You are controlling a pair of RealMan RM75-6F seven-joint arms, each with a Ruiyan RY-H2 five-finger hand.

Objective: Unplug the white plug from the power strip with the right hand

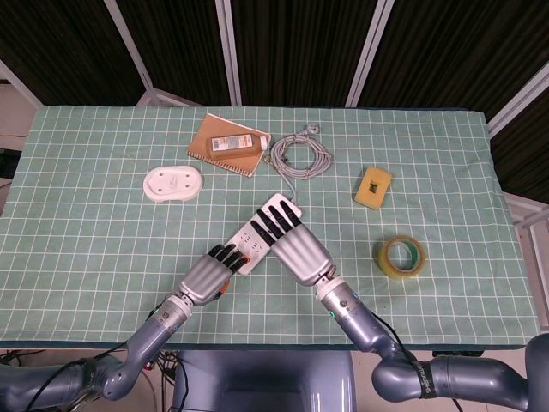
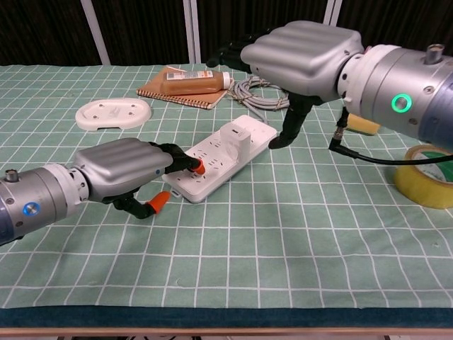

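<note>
Two robot hands meet over a power strip on a green checked table.

The right hand (image 2: 301, 51) hovers above the white plug (image 2: 238, 134), fingers spread and holding nothing; the plug sits upright in the power strip (image 2: 216, 158), near its middle. The left hand (image 2: 124, 168) presses orange fingertips (image 2: 199, 168) on the strip's near end, gripping nothing. Behind lie a bottle (image 1: 236, 143) on a notebook (image 1: 225, 154), a coiled cable (image 1: 299, 156), a white oval dish (image 1: 172, 183), a yellow sponge (image 1: 373, 188) and a tape roll (image 1: 403, 257).
</note>
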